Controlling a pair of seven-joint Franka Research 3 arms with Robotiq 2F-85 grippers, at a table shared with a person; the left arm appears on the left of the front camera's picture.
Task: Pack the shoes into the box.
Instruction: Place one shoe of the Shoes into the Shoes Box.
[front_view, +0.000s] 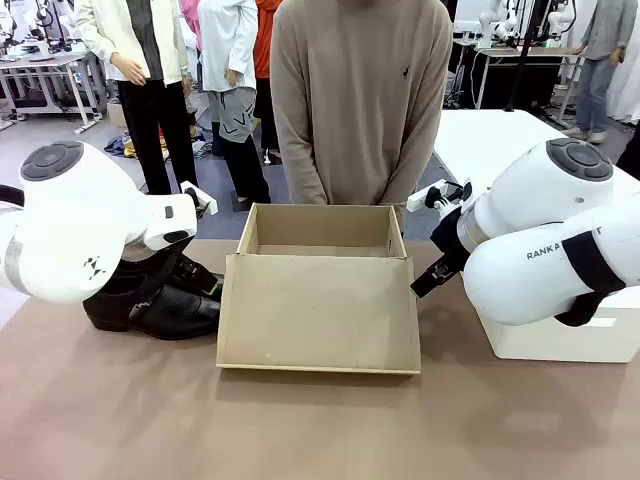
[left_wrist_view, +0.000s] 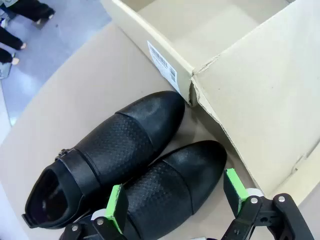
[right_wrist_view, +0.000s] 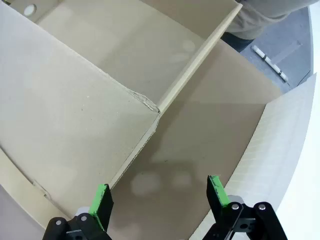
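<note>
A pair of glossy black shoes (front_view: 160, 305) stands side by side on the table at the left, toes toward the box (front_view: 320, 212). The brown cardboard box is open in the middle, its inside bare, its flap lid (front_view: 320, 315) lying flat toward me. In the left wrist view my left gripper (left_wrist_view: 176, 197) hangs open just above the nearer shoe (left_wrist_view: 175, 175), green pads on either side of it; the other shoe (left_wrist_view: 125, 145) lies beside it, its toe at the box corner (left_wrist_view: 192, 82). My right gripper (right_wrist_view: 159, 192) is open over bare table by the box's right wall (right_wrist_view: 192, 75).
A person in a beige sweater (front_view: 360, 100) stands at the far side behind the box, hands out of sight. A larger white box (front_view: 560, 340) sits at the right under my right arm, close beside the right gripper (front_view: 428, 278). The tan table (front_view: 320, 430) stretches out in front.
</note>
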